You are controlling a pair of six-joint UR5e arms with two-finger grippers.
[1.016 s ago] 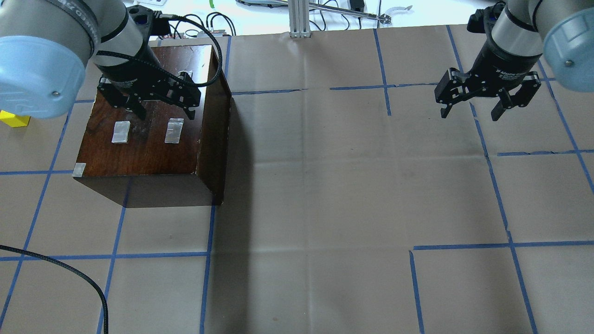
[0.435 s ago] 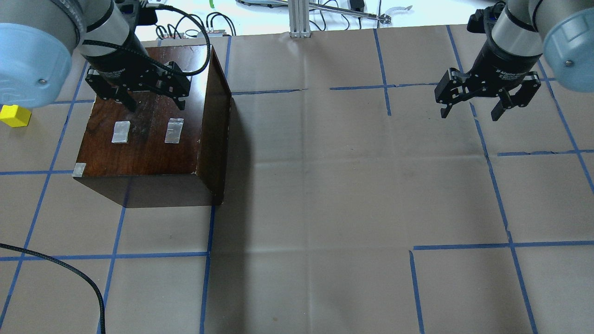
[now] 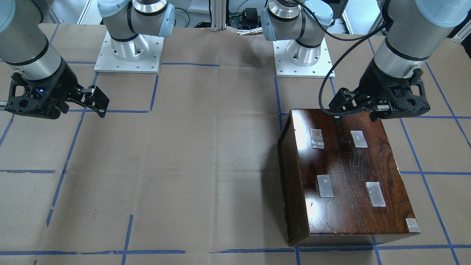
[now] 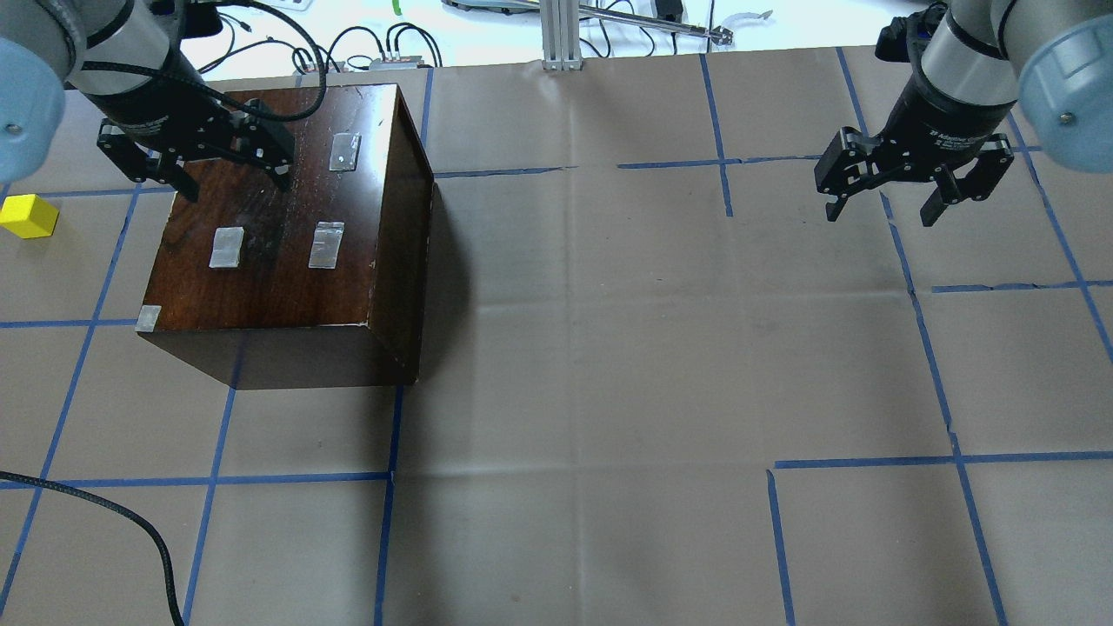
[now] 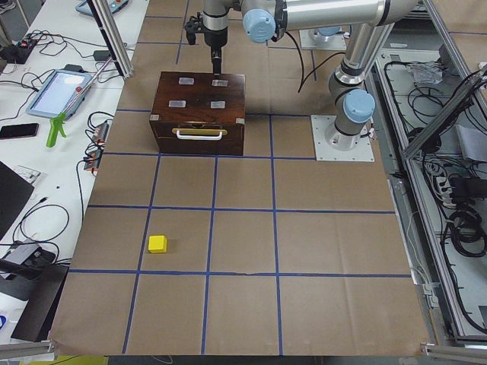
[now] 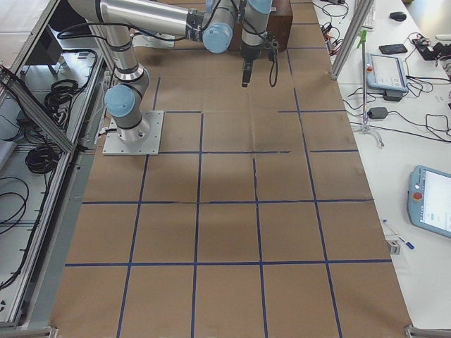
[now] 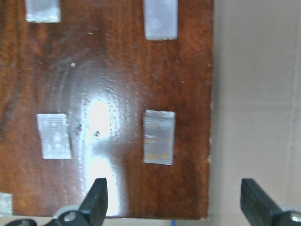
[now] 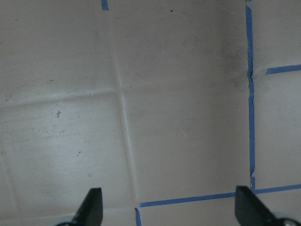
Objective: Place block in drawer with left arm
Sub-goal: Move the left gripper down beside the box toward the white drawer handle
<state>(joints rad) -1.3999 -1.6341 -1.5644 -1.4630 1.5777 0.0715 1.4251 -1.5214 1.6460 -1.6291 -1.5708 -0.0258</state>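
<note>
The yellow block (image 4: pixel 28 216) lies on the paper-covered table left of the dark-brown box (image 4: pixel 278 261); it also shows in the exterior left view (image 5: pixel 157 243). The box stands shut, with a handle on its front (image 5: pixel 199 134); the pale drawer tray is hidden. My left gripper (image 4: pixel 235 183) is open and empty, hovering over the far left part of the box top (image 7: pixel 117 94), tape patches below it. It also shows in the front-facing view (image 3: pixel 356 118). My right gripper (image 4: pixel 880 213) is open and empty above bare table at the far right.
Cables lie along the table's far edge near an aluminium post (image 4: pixel 561 35). A black braided cable (image 4: pixel 130 522) loops over the near left corner. Blue tape lines grid the brown paper. The arm bases (image 3: pixel 128 55) stand at the robot's side.
My left gripper has moved left and a little farther away across the box top, staying open. The yellow block shows more fully. The right arm has not moved.
</note>
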